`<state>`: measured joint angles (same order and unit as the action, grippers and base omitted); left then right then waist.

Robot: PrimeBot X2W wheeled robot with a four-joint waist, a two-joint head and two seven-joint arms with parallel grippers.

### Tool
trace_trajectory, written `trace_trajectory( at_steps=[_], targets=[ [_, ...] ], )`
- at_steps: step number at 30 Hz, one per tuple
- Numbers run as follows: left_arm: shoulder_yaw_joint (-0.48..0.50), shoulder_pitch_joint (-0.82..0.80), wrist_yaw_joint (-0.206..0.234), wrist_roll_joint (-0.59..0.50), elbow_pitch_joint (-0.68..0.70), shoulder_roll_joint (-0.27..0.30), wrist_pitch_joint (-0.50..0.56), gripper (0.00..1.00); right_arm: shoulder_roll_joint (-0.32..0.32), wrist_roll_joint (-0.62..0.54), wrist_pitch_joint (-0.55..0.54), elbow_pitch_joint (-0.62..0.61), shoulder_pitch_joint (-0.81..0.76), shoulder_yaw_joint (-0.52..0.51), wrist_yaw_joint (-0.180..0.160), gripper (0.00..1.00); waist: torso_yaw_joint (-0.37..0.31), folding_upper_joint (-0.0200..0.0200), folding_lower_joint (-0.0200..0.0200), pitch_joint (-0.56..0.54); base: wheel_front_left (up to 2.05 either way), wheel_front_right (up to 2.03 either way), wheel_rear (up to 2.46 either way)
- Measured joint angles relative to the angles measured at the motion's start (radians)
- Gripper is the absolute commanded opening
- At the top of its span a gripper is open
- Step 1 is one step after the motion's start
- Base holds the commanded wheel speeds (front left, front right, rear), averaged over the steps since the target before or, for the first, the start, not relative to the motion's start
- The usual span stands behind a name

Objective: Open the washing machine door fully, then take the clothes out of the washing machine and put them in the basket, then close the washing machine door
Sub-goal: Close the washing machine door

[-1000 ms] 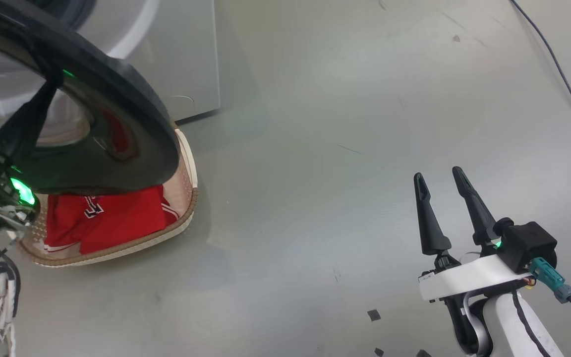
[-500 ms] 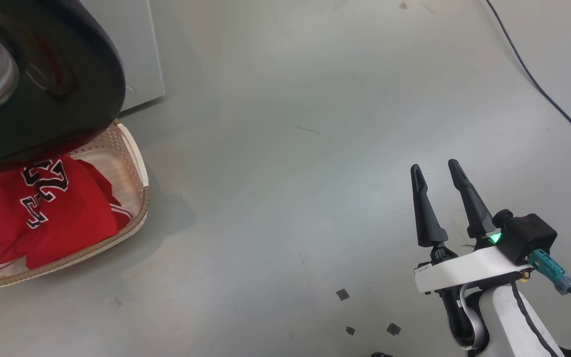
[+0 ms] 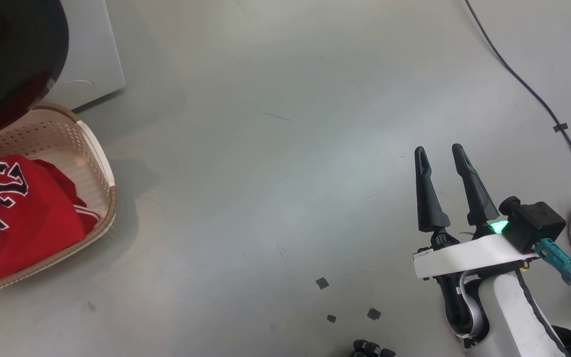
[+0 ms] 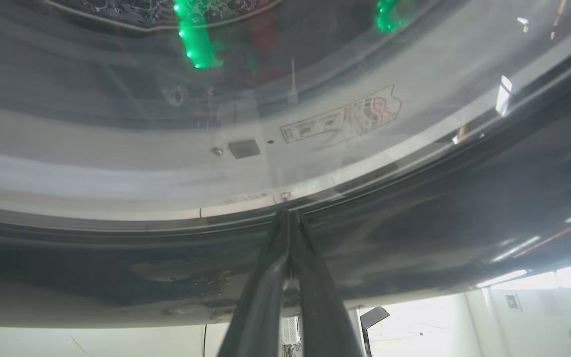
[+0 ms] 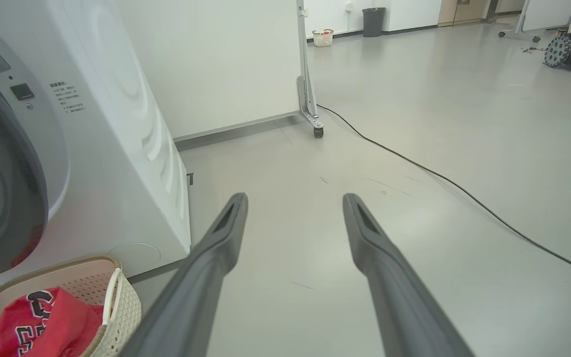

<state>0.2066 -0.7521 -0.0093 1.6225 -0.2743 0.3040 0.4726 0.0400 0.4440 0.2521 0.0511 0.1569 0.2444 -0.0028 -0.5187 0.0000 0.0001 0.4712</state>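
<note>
Washing machine door (image 3: 13,54) shows at the upper left of the head view, its glossy black rim hanging out over the far end of the basket (image 3: 110,196). The basket lies at the left edge with the clothes (image 3: 15,213) inside it (red, the dark number outlined in white facing up). From that we judge the unloading done and closing the door to be the step in hand.

In the left wrist view the left tool (image 4: 288,214) has its two fingers pressed together, holding nothing. Its tips sit at the seam where the dark rim meets the glass. We take them to be touching the door, though we cannot be sure of the contact. At the lower right of the head view the right tool (image 3: 437,148) has its fingers apart and empty, over bare floor well apart from the basket.

To close it well, we would push on the rim and not on the glass, where closed tips could skid. We would also follow the door's arc about its hinge instead of driving straight ahead. The push should carry on until the latch seats against the washing machine (image 5: 117,148), since a door only resting on the gasket would not count. The right arm has no part in this and is best kept out of the swing.
</note>
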Motion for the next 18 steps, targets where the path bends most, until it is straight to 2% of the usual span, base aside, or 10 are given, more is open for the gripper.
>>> trace_trajectory(
  at_steps=[11, 14, 18],
  targets=[
    [-0.012, -0.048, 0.003, -0.041, -0.058, 0.014, -0.013, 0.00, -0.001, 0.005, 0.000, -0.004, 0.004, 0.000, -0.012, 1.00, -0.011, 0.0000, 0.0000, 0.002, 0.00, 0.00, 0.00],
    [-0.013, -0.048, -0.009, -0.036, -0.078, 0.002, -0.013, 0.00, -0.001, 0.005, 0.000, -0.005, 0.004, -0.006, -0.026, 1.00, -0.005, 0.0000, 0.0000, -0.004, 0.00, 0.00, 0.00],
    [-0.010, -0.047, -0.042, -0.011, -0.083, -0.027, -0.007, 0.00, 0.000, 0.000, 0.000, -0.007, 0.004, -0.017, -0.026, 1.00, 0.010, 0.0000, 0.0000, -0.013, 0.00, 0.00, 0.00]
  ],
)
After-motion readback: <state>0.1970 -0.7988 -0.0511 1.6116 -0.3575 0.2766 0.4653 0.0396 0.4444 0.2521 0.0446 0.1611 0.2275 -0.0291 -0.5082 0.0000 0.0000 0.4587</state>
